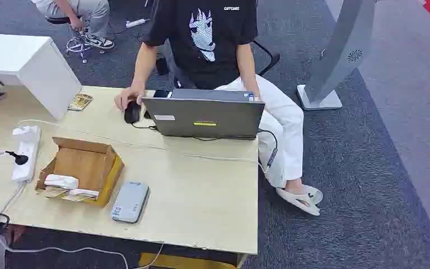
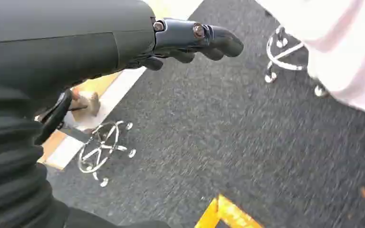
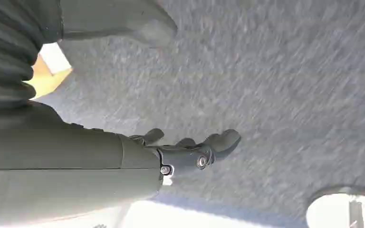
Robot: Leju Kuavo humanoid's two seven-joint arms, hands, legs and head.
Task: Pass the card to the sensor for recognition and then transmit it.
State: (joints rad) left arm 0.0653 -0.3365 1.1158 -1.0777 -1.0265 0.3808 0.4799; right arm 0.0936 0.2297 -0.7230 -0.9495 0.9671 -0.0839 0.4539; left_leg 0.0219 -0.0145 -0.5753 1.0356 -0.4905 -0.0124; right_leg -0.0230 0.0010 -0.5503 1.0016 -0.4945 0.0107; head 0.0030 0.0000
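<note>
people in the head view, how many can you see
2. One person sits behind the laptop at the table's far side, a hand on the mouse. Another person sits at the top left, mostly cut off. Others may be out of frame.

The table [image 1: 201,196] was pale yellow wood. On it sat a brown cardboard box [image 1: 84,162] with yellow sides. Just beside the box lay a flat grey sensor [image 1: 130,202] with a small blue mark. Farther back on the table stood a grey laptop [image 1: 210,116] with a yellow sticker, and a black mouse [image 1: 131,113] beside it. A white power strip [image 1: 25,151] lay near the table's left edge. A person [image 1: 213,45] behind the table wore a black shirt with a white picture and white trousers. The carpet [image 1: 369,185] was dark grey. The left hand [image 2: 190,42] was dark, and so was the right hand [image 3: 190,152].
</note>
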